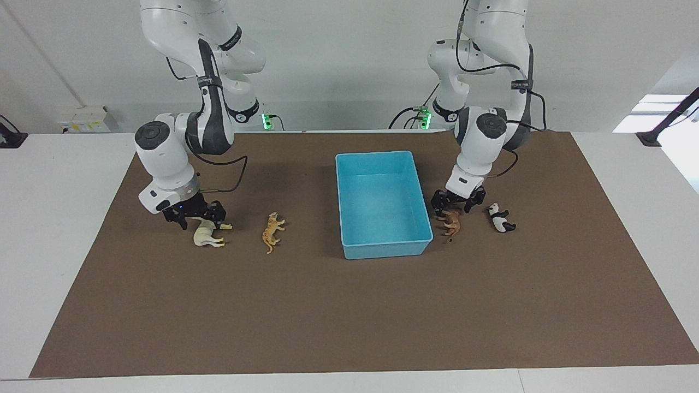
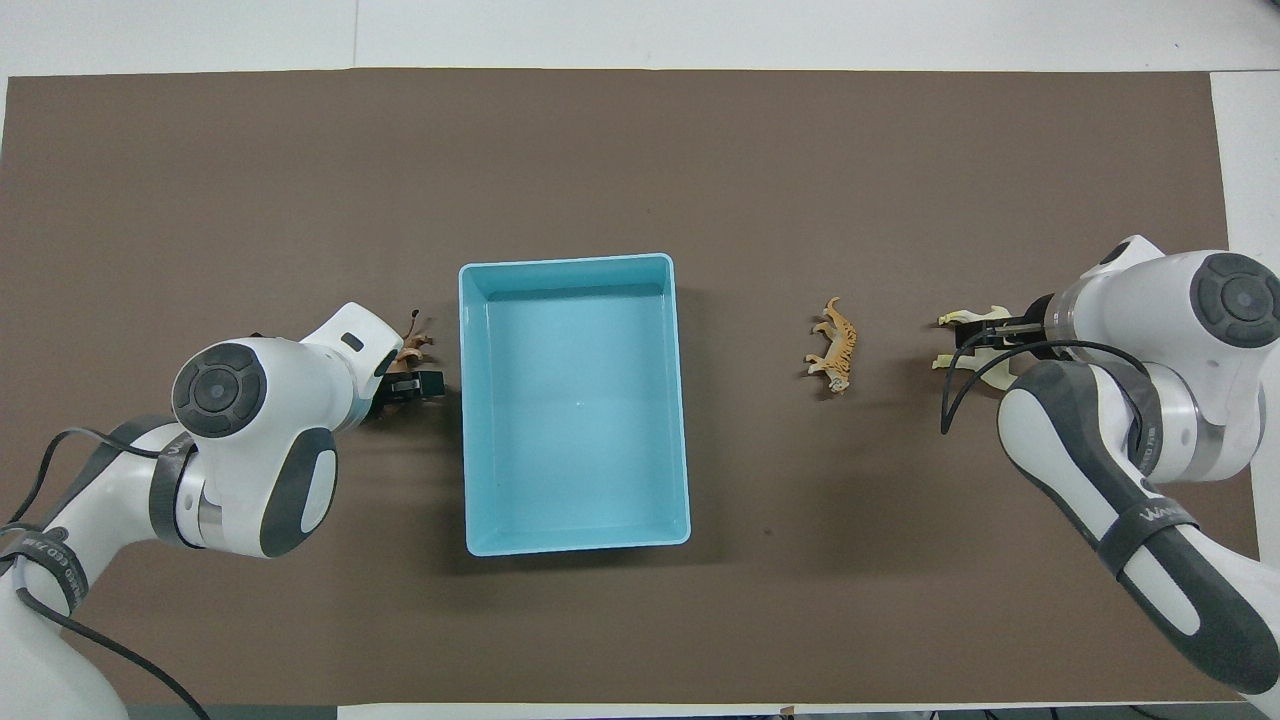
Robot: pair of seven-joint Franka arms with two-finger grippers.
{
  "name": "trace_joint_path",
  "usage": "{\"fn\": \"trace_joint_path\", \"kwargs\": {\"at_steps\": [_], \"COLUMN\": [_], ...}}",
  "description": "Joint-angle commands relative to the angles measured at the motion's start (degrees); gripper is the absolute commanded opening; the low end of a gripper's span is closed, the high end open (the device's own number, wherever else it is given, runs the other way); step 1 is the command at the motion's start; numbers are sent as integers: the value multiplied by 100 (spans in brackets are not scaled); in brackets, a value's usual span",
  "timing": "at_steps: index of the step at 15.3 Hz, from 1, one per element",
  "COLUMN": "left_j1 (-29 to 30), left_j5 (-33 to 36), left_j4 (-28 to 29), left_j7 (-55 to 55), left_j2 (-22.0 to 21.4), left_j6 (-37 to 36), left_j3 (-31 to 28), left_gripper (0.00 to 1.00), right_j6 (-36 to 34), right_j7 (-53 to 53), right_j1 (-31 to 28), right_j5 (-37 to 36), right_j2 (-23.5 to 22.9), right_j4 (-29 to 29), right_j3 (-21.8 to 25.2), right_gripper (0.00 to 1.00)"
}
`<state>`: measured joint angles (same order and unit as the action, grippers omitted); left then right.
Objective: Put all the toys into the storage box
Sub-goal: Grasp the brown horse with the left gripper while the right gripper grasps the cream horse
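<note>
Flanking storage box (image 1: 382, 240): tiger (image 1: 272, 231), lion (image 1: 500, 217).

The box (image 1: 382, 202) (image 2: 575, 400) sits mid-mat (image 1: 349, 305) (image 2: 640, 150), nothing in it. Toward the right arm's end lie the tiger (image 1: 272, 231) (image 2: 835, 345) and, further out that way, the horse (image 1: 207, 234) (image 2: 965, 320) — the right gripper (image 1: 197, 217) (image 2: 985, 335) is down on the horse. Toward the left arm's end, the lion (image 1: 452, 222) (image 2: 410, 345) lies just beside the box wall, with the left gripper (image 1: 454, 206) (image 2: 410, 385) at it — the panda (image 1: 500, 217) lies further out, near the lion but apart.
</note>
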<state>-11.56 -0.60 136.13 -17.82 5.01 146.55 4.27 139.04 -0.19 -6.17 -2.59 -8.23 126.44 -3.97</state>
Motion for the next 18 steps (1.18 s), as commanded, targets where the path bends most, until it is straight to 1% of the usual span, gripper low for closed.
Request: {"fn": "trace_joint_path", "kwargs": {"at_steps": [1, 3, 5, 6, 8, 9, 10, 11, 12, 13, 14, 15, 16, 17, 18], "left_j1": [-66, -109, -136, -136, -136, -136, -136, -119, -92, -66, -48, 48, 162, 233, 251], "left_j5": [-63, -63, -63, -63, -63, -63, -63, -63, -63, -63, -63, -63, -63, -90, -116], "left_j4": [63, 63, 63, 63, 54, 46, 11, -16, -103, -217, -470, -873, -1347, -1961, -2498], "left_j7": [24, -2, -3, -11, -20, -11, -20, 6, 15, 15, 24, 33, 33, 33, 24], "left_j2": [96, 123, 123, 123, 123, 123, 123, 131, 184, 193, 184, 167, 175, 219, 272], "left_j6": [251, 260, 252, 251, 243, 208, 181, 181, 164, 50, -264, -772, -1308, -1966, -2529], "left_j3": [-49, -49, -58, -50, -58, -58, -58, -58, -58, -58, -67, -67, -58, -50, -49], "left_gripper": [100, 100, 100, 88, 57, 44, 32, 23, 18, 17, 16, 16, 16, 16, 16], "right_j6": [193, 211, 229, 298, 526, 571, 597, 659, 720, 721, 721, 729, 721, 721, 703], "right_j7": [-112, -147, -253, -270, -463, -490, -499, -525, -560, -587, -587, -587, -578, -543, -543], "right_j1": [-25, -51, -78, -69, -95, -95, -104, -113, -174, -192, -192, -192, -192, -192, -201], "right_j5": [-5, -13, -13, -5, -14, -5, -13, -14, -14, -14, -14, -14, -14, -14, -14], "right_j2": [-20, -125, -135, -143, -187, -196, -240, -318, -328, -337, -337, -337, -337, -337, -337], "right_j4": [83, 92, 135, 171, 276, 285, 285, 285, 294, 285, 285, 285, 285, 285, 285], "right_j3": [-16, -16, -16, -16, -16, -16, -16, -16, -16, -16, -16, -16, -16, -16, -16], "right_gripper": [100, 100, 100, 100, 100, 99, 96, 95, 89, 77, 65, 41, 12, 0, 0]}}
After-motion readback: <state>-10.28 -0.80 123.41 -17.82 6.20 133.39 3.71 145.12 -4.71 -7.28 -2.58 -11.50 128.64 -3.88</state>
